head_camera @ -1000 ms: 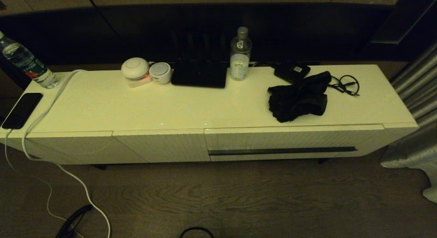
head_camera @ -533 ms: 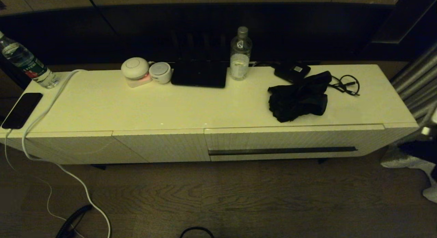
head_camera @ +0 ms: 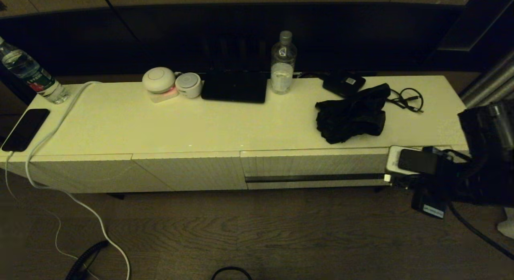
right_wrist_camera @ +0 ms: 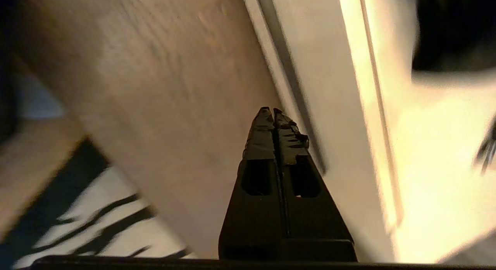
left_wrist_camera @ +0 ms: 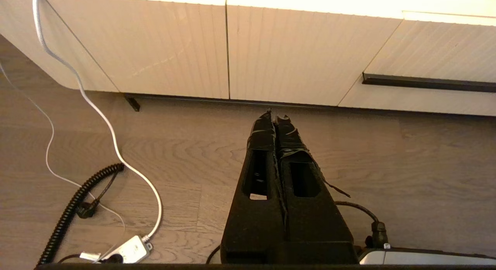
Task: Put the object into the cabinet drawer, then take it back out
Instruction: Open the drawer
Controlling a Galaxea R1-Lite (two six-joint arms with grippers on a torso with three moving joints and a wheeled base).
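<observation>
Drawer (head_camera: 313,167) closed, nothing started yet. Landmark is its dark slot handle (head_camera: 315,177), which runs lengthwise along the cabinet front. My right gripper (right_wrist_camera: 273,111) sits at the handle's right-hand end, level with it, fingers pressed together and gripping nothing. In the right wrist view the tips point alongside the slot, just beside it, not in it. I judge the next move calls for getting a fingertip into that slot and pulling toward me, so tip-to-slot is the relation that matters.

The object (head_camera: 351,115), the black fabric bundle, lies on the cabinet top above and behind the handle's right half, long axis running diagonally back toward the looped cable (head_camera: 407,99). Right arm is clearly the nearer one for both.

My left gripper (left_wrist_camera: 274,119) hangs low over the floor, well left of the handle, fingers closed, empty (parked, I'd say).

Hard to make out: right wrist view is smeared, so contact with the slot can't be told. In the head view the arm covers the handle's right end.
</observation>
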